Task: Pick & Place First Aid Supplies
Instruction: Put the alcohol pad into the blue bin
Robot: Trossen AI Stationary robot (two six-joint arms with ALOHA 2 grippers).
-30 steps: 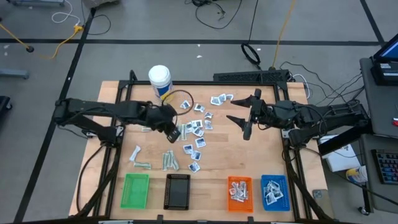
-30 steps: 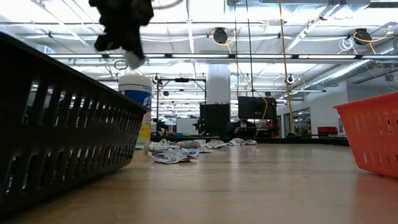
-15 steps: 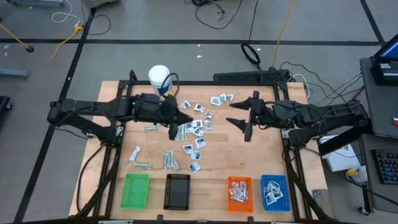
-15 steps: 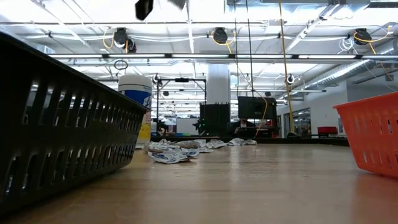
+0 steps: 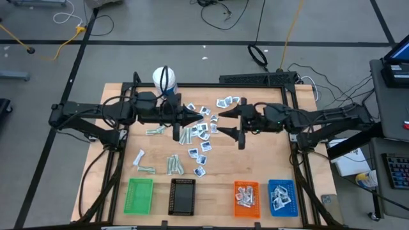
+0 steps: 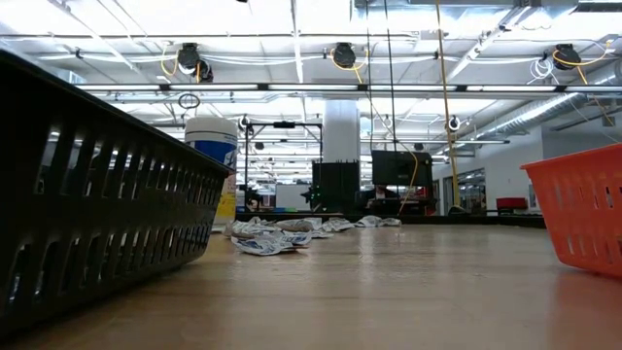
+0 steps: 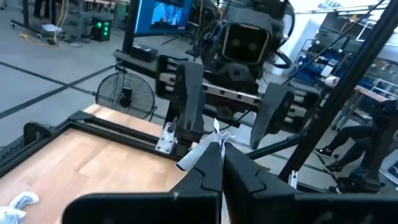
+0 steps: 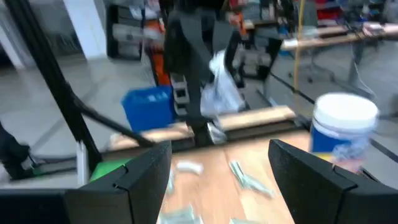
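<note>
High view is showing the sorting partly done: the orange tray point(image 5: 246, 194) and the blue tray point(image 5: 282, 195) are each holding several sachets, while the green tray point(image 5: 140, 195) and the black tray point(image 5: 183, 196) are looking empty. Most of the first aid supplies point(image 5: 202, 131) are still lying loose on the table point(image 5: 268, 156), square white-and-blue sachets scattered mid-table and pale wrapped strips point(image 5: 173, 165) lying nearer the trays, so I am judging much work to be left.

The left gripper point(image 5: 192, 116) is hanging above the scatter with its fingers pressed together, pinching a small white packet point(image 7: 217, 134) that is sticking out crumpled from the tips. The right gripper point(image 5: 230, 126) is facing it just beside, fingers spread wide and holding nothing, seemingly readying to receive the packet. The white bottle point(image 5: 164, 80) is standing near the table's far edge.
</note>
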